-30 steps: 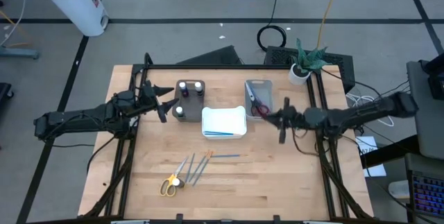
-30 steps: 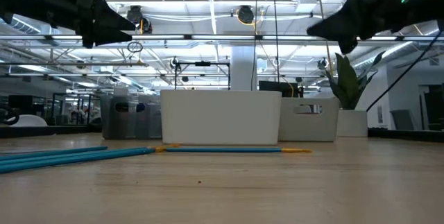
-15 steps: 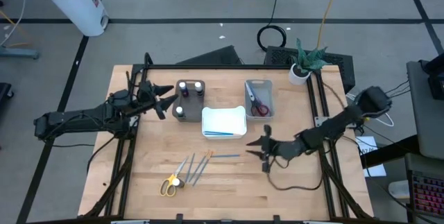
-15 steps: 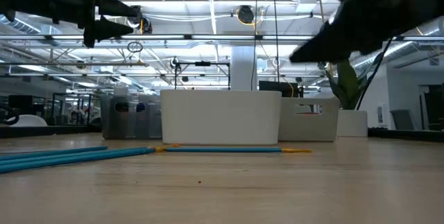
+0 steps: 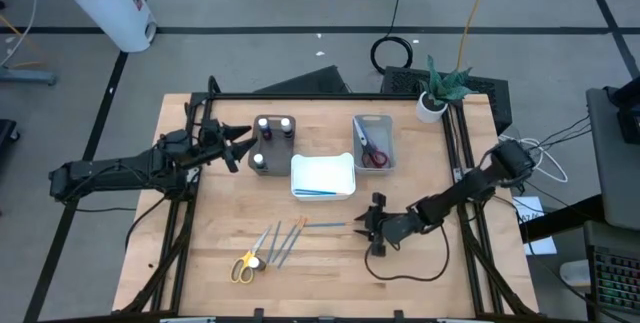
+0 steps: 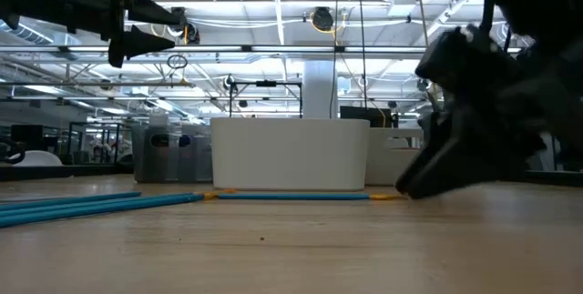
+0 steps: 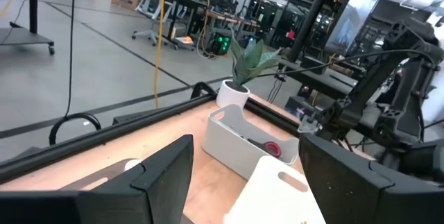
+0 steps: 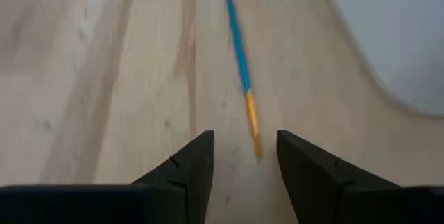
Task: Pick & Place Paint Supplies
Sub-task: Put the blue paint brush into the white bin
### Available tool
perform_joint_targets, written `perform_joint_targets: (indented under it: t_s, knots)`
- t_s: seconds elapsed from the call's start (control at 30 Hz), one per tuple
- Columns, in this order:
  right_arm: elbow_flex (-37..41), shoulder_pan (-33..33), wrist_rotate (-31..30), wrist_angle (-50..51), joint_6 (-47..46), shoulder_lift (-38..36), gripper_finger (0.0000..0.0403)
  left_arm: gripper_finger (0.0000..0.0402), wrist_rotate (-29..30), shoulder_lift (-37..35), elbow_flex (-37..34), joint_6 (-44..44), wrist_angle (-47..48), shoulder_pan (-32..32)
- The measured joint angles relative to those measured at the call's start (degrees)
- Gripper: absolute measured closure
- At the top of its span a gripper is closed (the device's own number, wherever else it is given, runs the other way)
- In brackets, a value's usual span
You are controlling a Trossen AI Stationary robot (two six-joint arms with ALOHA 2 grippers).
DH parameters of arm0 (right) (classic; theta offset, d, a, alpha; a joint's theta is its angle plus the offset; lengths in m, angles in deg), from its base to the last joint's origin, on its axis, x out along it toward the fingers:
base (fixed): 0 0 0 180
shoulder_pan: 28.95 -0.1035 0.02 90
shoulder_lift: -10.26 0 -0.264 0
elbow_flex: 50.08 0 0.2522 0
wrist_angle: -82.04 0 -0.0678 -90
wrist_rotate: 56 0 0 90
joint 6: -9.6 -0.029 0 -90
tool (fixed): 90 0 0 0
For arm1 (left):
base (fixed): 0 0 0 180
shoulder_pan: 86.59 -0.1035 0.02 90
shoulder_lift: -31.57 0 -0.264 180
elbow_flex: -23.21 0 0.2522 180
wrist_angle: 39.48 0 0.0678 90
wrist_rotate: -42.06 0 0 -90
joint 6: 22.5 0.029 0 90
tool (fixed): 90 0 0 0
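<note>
A blue brush (image 5: 325,225) with an orange end lies flat on the wooden table in front of the white tray (image 5: 322,188). My right gripper (image 5: 366,229) is low at the table by the brush's right end, open; that orange tip (image 8: 254,132) reaches between its fingertips without touching them. Yellow-handled scissors (image 5: 244,267) and a few more brushes (image 5: 278,243) lie near the front edge. Dark bottles with white caps (image 5: 264,123) stand in the brown tray (image 5: 272,143). My left gripper (image 5: 240,149) hovers open just left of that tray.
A grey tray (image 5: 372,128) at the back holds red-handled scissors (image 5: 373,156). The white tray holds blue brushes. A potted plant (image 5: 436,91) stands at the table's far right corner. The blue brush with the orange end lies between the loose brushes and my right gripper.
My right gripper has swung from beside the grey tray toward the table's near edge and leftward, dropped to the tabletop at the blue brush's right end, and opened.
</note>
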Motion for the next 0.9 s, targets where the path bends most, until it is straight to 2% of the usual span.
perform_joint_targets:
  t_s: [0.27, 0.63, 0.9]
  knots:
    - [-0.09, 1.06, 0.80, -1.61, -0.26, 4.14, 0.0286, 0.0133, 0.16, -0.02, 0.00, 2.17, -0.42, 0.00]
    - [-0.09, 1.53, 1.35, -0.24, 2.27, 3.97, 0.0395, 0.0133, -0.44, 0.00, 0.00, 0.84, -0.35, 0.00]
    - [-0.02, 1.53, 1.27, 1.39, 3.34, 4.03, 0.0400, 0.0133, -0.44, 0.00, 0.00, 1.01, -0.33, 0.00]
